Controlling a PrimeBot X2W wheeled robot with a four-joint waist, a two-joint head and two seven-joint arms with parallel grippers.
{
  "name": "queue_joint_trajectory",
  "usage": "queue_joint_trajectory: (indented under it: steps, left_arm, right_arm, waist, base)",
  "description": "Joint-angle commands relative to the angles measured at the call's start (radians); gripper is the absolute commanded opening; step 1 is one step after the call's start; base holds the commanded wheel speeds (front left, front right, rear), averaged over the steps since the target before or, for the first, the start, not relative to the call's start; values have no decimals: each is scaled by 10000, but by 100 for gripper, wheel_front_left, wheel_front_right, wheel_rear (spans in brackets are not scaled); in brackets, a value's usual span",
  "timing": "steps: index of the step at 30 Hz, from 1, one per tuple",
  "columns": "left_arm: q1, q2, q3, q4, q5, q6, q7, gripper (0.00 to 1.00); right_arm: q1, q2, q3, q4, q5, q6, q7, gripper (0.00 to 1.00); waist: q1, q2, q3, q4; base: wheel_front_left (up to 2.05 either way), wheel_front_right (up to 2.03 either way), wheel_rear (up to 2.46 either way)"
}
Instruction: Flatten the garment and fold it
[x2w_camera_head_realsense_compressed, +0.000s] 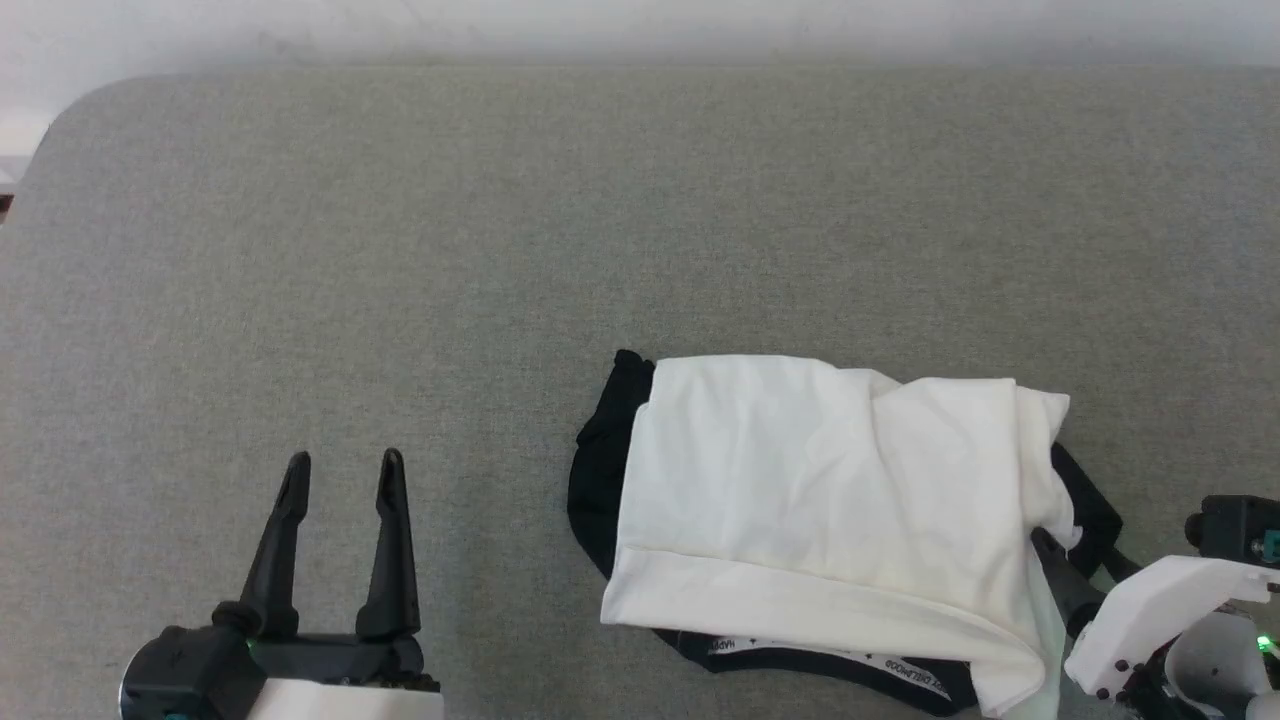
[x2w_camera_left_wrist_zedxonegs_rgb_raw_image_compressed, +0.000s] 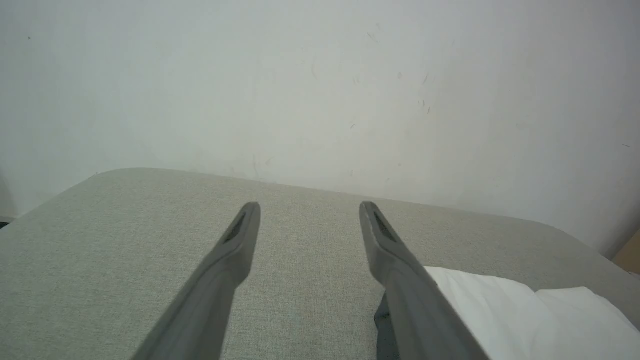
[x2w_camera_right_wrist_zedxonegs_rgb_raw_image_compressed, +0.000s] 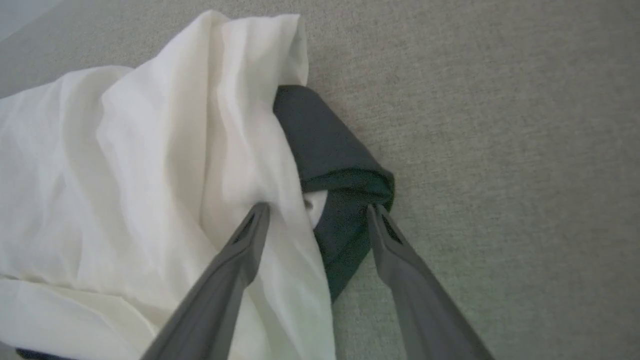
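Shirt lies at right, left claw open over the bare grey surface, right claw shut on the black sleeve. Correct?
Not quite. The right claw is open, its fingers apart over the sleeve of the shirt, not shut; the right wrist view shows it. The rest holds.

A padded surface (x2w_camera_head_realsense_compressed: 400, 250) covered in grey-green woven fabric carries everything; its far left corner is rounded and its far edge meets a pale wall (x2w_camera_head_realsense_compressed: 640, 30). The garment (x2w_camera_head_realsense_compressed: 800, 490) lies directly on it, toward the near right, as a rumpled, partly folded heap. White cloth is on top, black fabric shows at the heap's left and right sides, and a black collar with a white lettered band runs along its near edge
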Motion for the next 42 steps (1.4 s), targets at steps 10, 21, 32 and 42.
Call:
queue_joint_trajectory:
  steps: [10,21,32,42]
  left_arm:
    - [-436,-417,252,299,268,-677,-47,100]
    - [-732,-578,409,569,323,-1134,-47,100]
    - [-745,-761,518,801,382,-1313,-47,100]
    - [-510,-868,631,1016,513,-1433,-47,100]
  right_arm:
    - [-860,-67,-163,1242,-213,-7,529,100]
    - [-1593,-38,-15,2304,-266,-7,1590,0]
    - [-1829,-121,-828,2054,-524,-7,1261,0]
    - [-1846,-404,-2603,1596,-1128,-7,1366,0]
  waist:
    - [-1,0,732,439]
    - [-1,0,1095,658]
    - [-1,0,734,617]
    - [-1,0,207,381]
  base:
    - [0,0,0]
    - [0,0,0]
    - [0,0,0]
    - [0,0,0]
